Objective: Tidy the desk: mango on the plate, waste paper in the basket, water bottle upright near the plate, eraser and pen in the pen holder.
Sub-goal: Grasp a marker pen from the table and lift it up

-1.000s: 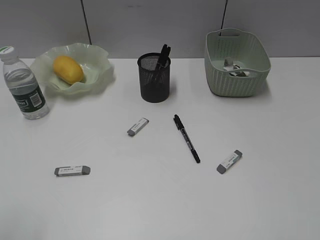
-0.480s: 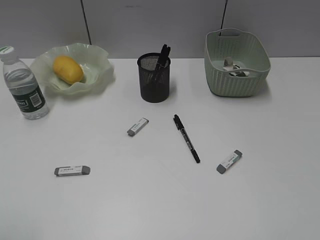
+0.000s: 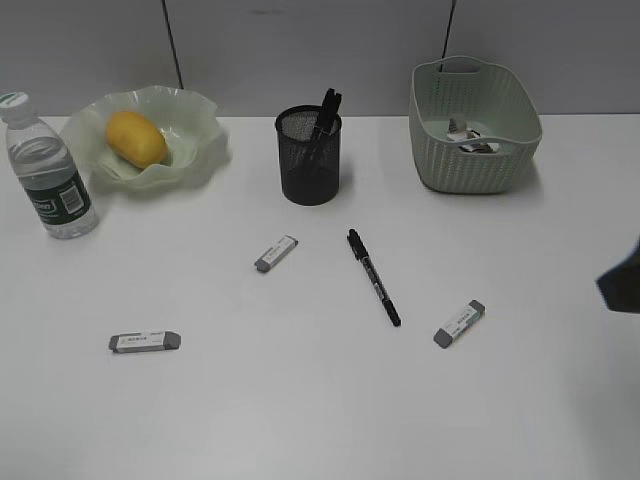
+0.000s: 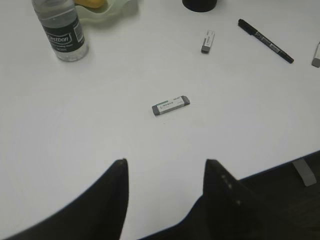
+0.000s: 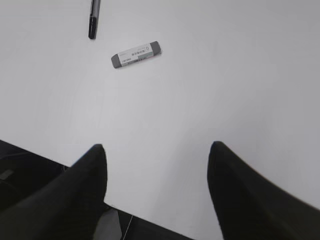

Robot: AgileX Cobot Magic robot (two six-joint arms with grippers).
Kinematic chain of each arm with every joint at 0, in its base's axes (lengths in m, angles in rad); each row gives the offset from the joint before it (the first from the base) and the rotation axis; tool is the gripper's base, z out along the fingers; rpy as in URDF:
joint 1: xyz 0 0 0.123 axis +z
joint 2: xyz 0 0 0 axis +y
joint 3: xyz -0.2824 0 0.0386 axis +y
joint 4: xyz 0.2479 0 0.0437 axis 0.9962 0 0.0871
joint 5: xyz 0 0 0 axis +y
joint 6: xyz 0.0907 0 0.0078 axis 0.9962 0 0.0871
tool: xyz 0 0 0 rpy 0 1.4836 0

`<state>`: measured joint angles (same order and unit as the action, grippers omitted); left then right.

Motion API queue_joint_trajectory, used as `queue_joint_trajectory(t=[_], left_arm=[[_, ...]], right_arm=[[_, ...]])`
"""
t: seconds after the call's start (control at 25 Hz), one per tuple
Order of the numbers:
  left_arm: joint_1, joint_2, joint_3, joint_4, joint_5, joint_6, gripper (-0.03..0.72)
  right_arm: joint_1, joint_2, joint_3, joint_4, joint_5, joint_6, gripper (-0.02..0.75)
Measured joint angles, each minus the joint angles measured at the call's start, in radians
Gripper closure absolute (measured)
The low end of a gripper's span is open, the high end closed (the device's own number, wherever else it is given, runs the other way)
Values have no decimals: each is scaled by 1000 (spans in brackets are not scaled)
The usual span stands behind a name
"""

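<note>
The mango (image 3: 136,138) lies in the wavy-rimmed plate (image 3: 200,120) at the back left. Next to the plate, the water bottle (image 3: 48,170) stands upright. Crumpled waste paper (image 3: 470,138) sits inside the basket (image 3: 472,160). The pen holder (image 3: 308,160) has a dark pen in it. A black pen (image 3: 373,277) lies flat on the desk (image 3: 300,400). Three erasers lie loose: one (image 3: 276,253) mid-desk, one (image 3: 145,342) front left, one (image 3: 459,323) front right. My left gripper (image 4: 165,162) is open and empty, short of an eraser (image 4: 171,105). My right gripper (image 5: 157,147) is open and empty, short of an eraser (image 5: 136,54).
A dark part of my right arm (image 3: 622,282) shows at the right edge of the exterior view. The desk's front edge runs just under both grippers in the wrist views. A grey panelled wall (image 3: 300,50) stands behind the desk.
A dark part of the right arm has come into the exterior view at the right edge. The objects on the desk have not moved.
</note>
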<state>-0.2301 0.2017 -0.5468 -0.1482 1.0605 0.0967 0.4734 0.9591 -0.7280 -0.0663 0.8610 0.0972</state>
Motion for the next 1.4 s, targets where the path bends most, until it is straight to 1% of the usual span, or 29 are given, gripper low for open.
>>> queue_joint_trajectory(t=[0.16,0.36,0.52,0.8,0.92,1.08,1.24,1.4], left_arm=[[0,0,0,0,0,0,316],[0,-12,0,0,0,0,316],[0,-67,3,0,-5,0,317],[0,-145,5,0,-8,-3,317],[0,-164,5,0,-8,-3,317],[0,-180,5,0,-8,-3,317],[0,-180,5,0,-8,-3,320],[0,-180,5,0,-8,-3,328]], right_arm=[[0,285,-130,22,-22,0,236],[0,597,-368,78,-24,0,236],[0,794,-571,133,3,-1,236],[1,1069,-874,154,98,-1,237],[1,1164,-960,163,128,0,239],[2,1244,-1031,164,143,12,244],[8,1301,-1072,158,151,19,246],[41,1341,-1113,128,153,31,246]])
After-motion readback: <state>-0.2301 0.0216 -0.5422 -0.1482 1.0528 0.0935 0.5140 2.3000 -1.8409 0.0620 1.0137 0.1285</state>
